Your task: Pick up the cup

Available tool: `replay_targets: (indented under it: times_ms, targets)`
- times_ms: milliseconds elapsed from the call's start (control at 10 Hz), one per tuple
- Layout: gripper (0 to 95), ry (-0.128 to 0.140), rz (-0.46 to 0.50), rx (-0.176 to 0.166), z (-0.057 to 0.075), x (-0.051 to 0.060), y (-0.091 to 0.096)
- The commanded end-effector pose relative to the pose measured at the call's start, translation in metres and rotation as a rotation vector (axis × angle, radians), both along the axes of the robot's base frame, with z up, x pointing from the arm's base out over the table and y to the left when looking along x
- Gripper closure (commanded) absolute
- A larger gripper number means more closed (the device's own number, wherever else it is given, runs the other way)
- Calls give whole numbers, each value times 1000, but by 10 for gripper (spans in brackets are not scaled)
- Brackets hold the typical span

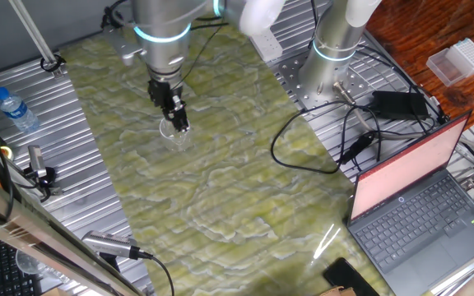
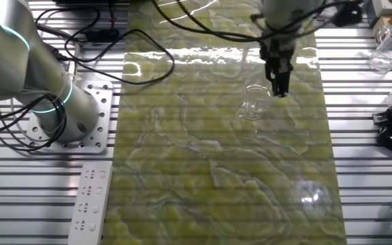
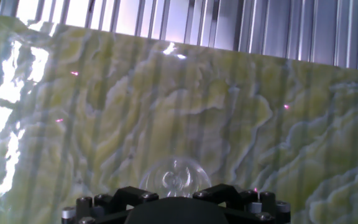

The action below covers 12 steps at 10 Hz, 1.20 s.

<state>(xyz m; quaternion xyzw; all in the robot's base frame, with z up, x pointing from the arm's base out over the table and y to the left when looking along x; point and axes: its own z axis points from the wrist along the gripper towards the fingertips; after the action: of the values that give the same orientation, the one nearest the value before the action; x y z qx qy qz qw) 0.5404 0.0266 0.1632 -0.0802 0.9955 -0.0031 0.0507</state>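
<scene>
The cup (image 1: 174,134) is small and clear and stands upright on the green marbled mat (image 1: 220,189), toward its far left. My gripper (image 1: 178,122) points down just above the cup's rim. In the other fixed view the fingers (image 2: 280,83) hang at the right edge of the cup (image 2: 252,103). In the hand view the cup (image 3: 178,173) shows from above at the bottom centre, between the two black finger blocks (image 3: 133,194). The jaws look parted and hold nothing.
A clear water bottle with a blue cap (image 1: 15,109) stands on the metal table at the left. A laptop (image 1: 422,197), cables (image 1: 319,148) and the arm's base (image 1: 332,57) are on the right. A power strip (image 2: 90,197) lies beside the mat.
</scene>
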Motion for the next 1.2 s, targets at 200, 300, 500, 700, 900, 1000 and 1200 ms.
replay_targets:
  times_ms: [200, 300, 500, 700, 900, 1000, 1200]
  targets:
    - [0, 7, 1, -2, -7, 5, -1]
    - [0, 11, 4, -1, -10, 9, -1]
    - [0, 39, 14, -3, -17, 14, -1]
    - [0, 62, 19, -3, -25, 17, -1]
    - [0, 89, 28, -8, -29, 17, -1]
    - [0, 92, 32, -6, -29, 17, -1]
    - [0, 86, 43, 10, -29, 17, -1]
